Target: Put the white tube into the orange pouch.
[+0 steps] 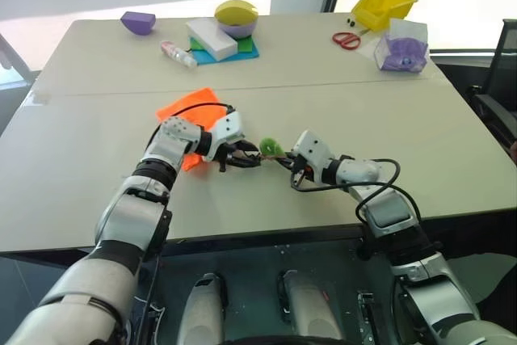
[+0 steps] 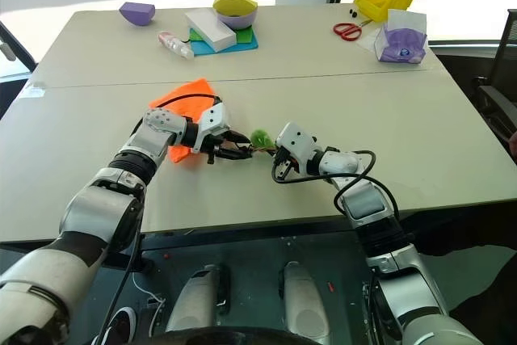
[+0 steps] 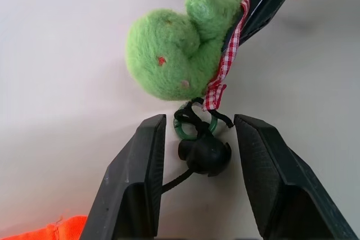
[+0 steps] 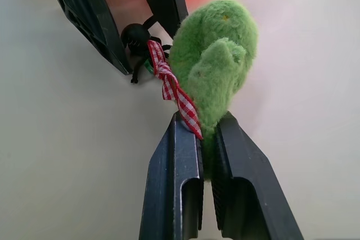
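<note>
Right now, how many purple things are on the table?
3: a purple bowl-like piece at the far left corner, a purple bowl under a yellow dome at far centre, and a clear bag of purple bits far right. Others may be hidden.

Beige table [image 1: 452,159], orange pouch [image 1: 187,104], scissors [image 1: 346,39]

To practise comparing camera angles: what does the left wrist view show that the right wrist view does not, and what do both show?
Left wrist view alone: most of the green ring beside the black cord stopper, between the left gripper's parted fingers.
Right wrist view alone: the seam in the table top.
Both: the right gripper shut on the green felt charm, its red checked ribbon, the stopper, a corner of the orange pouch, the table.
</note>
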Controlling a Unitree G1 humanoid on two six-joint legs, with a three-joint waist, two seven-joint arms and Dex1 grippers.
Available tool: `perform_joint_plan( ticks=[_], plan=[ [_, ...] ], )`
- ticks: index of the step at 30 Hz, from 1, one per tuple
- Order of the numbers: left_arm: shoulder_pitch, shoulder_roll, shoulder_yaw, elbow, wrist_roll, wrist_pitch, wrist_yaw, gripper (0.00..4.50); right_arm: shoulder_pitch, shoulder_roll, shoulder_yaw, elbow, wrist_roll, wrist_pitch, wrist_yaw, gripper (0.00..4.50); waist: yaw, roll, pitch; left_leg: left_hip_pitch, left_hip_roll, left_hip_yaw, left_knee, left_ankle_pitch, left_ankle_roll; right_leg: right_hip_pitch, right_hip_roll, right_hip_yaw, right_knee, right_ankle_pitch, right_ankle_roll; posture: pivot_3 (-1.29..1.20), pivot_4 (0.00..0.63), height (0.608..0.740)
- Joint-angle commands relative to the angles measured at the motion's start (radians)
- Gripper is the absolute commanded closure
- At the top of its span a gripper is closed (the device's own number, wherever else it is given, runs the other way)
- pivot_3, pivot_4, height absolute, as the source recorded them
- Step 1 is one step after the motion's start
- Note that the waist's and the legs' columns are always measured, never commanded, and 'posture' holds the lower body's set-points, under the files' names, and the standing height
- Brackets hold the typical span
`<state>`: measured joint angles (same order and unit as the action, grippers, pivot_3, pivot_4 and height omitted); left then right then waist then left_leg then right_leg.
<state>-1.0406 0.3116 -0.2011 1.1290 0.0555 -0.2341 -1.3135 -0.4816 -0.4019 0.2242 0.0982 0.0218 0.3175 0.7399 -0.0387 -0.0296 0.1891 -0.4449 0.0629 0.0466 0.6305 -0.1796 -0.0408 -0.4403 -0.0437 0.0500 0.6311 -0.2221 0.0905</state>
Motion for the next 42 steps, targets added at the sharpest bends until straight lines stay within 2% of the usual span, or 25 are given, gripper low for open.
perform_joint_plan(
  ticks=[1, 14, 21, 25, 36, 42],
  plan=[
    [-0.007, 0.008, 0.017, -0.018, -0.007, -0.011, -0.008, 2.53, -0.022, 0.006, -0.005, -0.024, 0.001, -0.019, -0.004, 4.50, 0.000, 0.000, 0.000, 0.000, 0.000, 0.000, 0.000, 0.000, 0.000, 0.000, 0.000, 0.000, 0.000, 0.000, 0.000, 0.00, 0.150, 0.740],
    [-0.018, 0.026, -0.033, -0.001, 0.056, 0.007, -0.038, 2.53, -0.025, 0.011, -0.001, -0.012, -0.003, -0.019, -0.005, 4.50, -0.002, 0.000, 0.000, 0.000, 0.000, 0.000, 0.000, 0.000, 0.000, 0.000, 0.000, 0.000, 0.000, 0.000, 0.000, 0.00, 0.150, 0.740],
    [-0.023, 0.008, -0.006, 0.004, 0.039, 0.027, -0.026, 2.53, -0.022, 0.016, 0.000, -0.016, -0.007, -0.018, -0.010, 4.50, -0.001, 0.000, 0.000, 0.000, 0.000, 0.000, 0.000, 0.000, 0.000, 0.000, 0.000, 0.000, 0.000, 0.000, 0.000, 0.00, 0.150, 0.740],
    [-0.018, 0.011, -0.010, 0.007, 0.051, 0.015, -0.011, 3.68, -0.025, 0.017, 0.004, -0.013, -0.011, -0.020, -0.011, 4.50, -0.001, 0.000, 0.000, 0.000, 0.000, 0.000, 0.000, 0.000, 0.000, 0.000, 0.000, 0.000, 0.000, 0.000, 0.000, 0.00, 0.150, 0.740],
    [-0.012, 0.025, -0.014, -0.002, 0.055, -0.009, -0.026, 3.68, -0.026, 0.011, -0.009, -0.013, -0.011, -0.023, -0.013, 4.50, -0.001, 0.000, 0.000, 0.000, 0.000, 0.000, 0.000, 0.000, 0.000, 0.000, 0.000, 0.000, 0.001, 0.000, 0.000, 0.00, 0.150, 0.740],
    [-0.006, 0.083, -0.011, -0.054, 0.047, -0.020, -0.080, 3.68, -0.035, -0.036, -0.068, 0.015, -0.006, -0.028, -0.027, 4.50, -0.004, 0.000, 0.000, 0.000, 0.000, 0.000, 0.000, 0.000, 0.000, 0.000, 0.000, 0.000, 0.001, 0.000, 0.000, 0.00, 0.150, 0.740]
  ],
)
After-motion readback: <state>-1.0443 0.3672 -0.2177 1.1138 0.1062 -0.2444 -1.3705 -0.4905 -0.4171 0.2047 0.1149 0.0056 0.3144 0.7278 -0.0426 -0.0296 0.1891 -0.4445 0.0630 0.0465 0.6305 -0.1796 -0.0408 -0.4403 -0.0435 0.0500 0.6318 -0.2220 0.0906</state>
